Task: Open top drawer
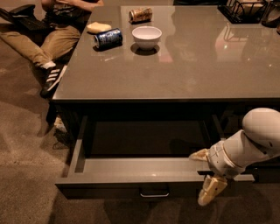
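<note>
The top drawer [131,173] is a wide dark grey-brown drawer under the grey counter [188,65]. It stands pulled far out toward me, its shallow grey interior showing. A small metal bar handle [154,193] sits at the centre of its front. My gripper [206,174] is at the right end of the drawer's front panel. One cream finger [199,154] lies inside the drawer behind the panel and the other [211,190] hangs down in front of it, so the fingers straddle the panel's top edge. The white arm [251,140] reaches in from the right.
On the counter lie a white bowl [146,36], a blue can [107,38] on its side, a brown can [141,14], a yellow sponge [98,27] and a black wire rack [245,8]. A seated person's leg and sneaker [51,78] are at the left on the floor.
</note>
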Robot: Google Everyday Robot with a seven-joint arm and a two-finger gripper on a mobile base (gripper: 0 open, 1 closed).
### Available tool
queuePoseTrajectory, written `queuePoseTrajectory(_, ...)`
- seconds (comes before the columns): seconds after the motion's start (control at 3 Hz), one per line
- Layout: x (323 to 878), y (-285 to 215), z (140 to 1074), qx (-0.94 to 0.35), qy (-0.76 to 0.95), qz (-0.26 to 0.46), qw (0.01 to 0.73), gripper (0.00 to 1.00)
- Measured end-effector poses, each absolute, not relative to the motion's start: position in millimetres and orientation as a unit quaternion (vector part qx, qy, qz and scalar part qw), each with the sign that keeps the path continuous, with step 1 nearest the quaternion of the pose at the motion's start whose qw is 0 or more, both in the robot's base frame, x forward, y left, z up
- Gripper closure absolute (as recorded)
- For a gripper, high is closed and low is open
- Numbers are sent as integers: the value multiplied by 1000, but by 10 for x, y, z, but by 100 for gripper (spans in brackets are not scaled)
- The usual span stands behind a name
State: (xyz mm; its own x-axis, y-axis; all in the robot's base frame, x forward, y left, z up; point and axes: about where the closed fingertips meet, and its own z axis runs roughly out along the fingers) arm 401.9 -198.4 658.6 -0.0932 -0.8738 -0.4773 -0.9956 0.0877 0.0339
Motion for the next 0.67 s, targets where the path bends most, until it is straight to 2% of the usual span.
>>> queuePoseTrajectory(0.67,4036,-2024,6637,-654,715,173,175,0)
